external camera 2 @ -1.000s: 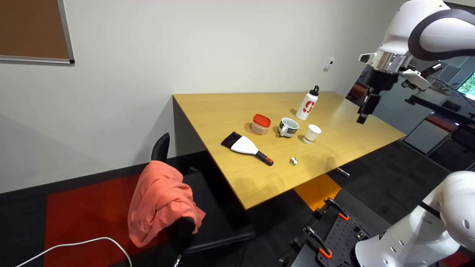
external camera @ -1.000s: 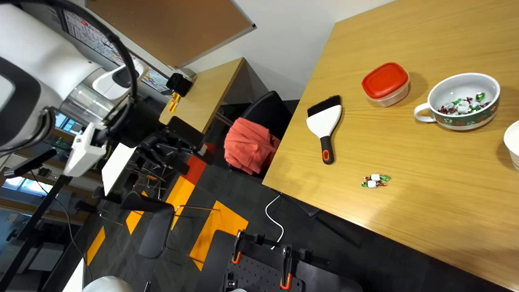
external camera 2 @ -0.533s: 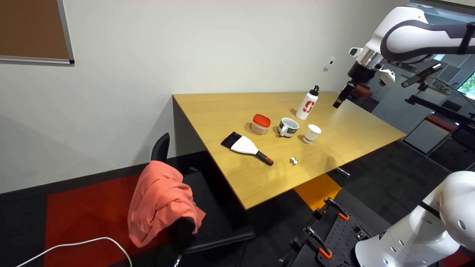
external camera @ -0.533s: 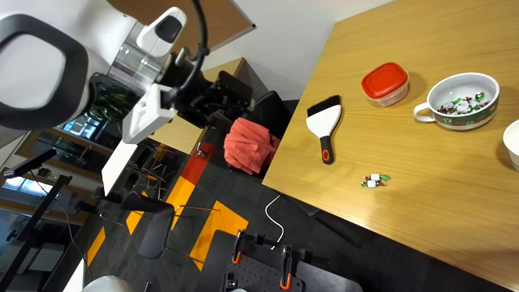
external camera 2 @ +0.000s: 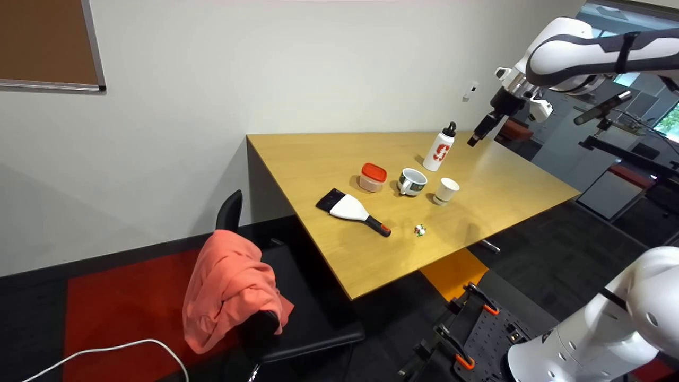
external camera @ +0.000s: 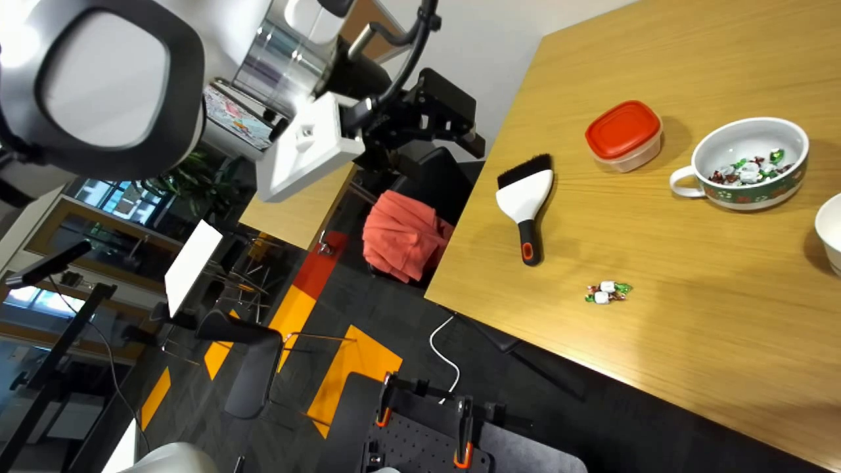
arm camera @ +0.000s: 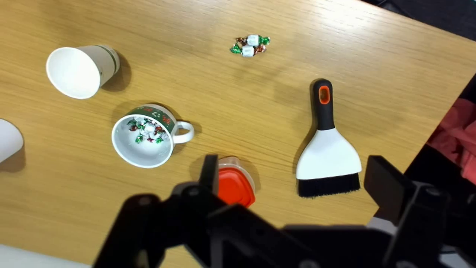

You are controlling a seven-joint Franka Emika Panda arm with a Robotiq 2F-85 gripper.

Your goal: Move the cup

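Observation:
A white paper cup (arm camera: 83, 70) stands on the table at the upper left of the wrist view. It shows in both exterior views (external camera 2: 446, 190), cut off by the right edge in one of them (external camera: 832, 230). A white mug with a green patterned band (arm camera: 158, 116) stands beside it with wrapped candies inside and its handle out to the side. The mug shows in both exterior views (external camera: 755, 197) (external camera 2: 416, 187). My gripper (arm camera: 293, 168) is open and empty, high above the table; it shows in both exterior views (external camera: 447, 157) (external camera 2: 473, 141). It touches nothing.
A red-lidded tub (arm camera: 235, 188) stands near the mug, partly hidden by my left finger. A white brush (arm camera: 329, 156) lies below the jaws' gap. Candies (arm camera: 250, 45) lie near the table (external camera 2: 318, 151) edge. A white bottle (external camera 2: 439, 154) stands behind the paper cup.
The arm and gripper have moved: rightward and up, closer to the table, in an exterior view; leftward, toward the bottle's side, in an exterior view. The objects on the table have not moved.

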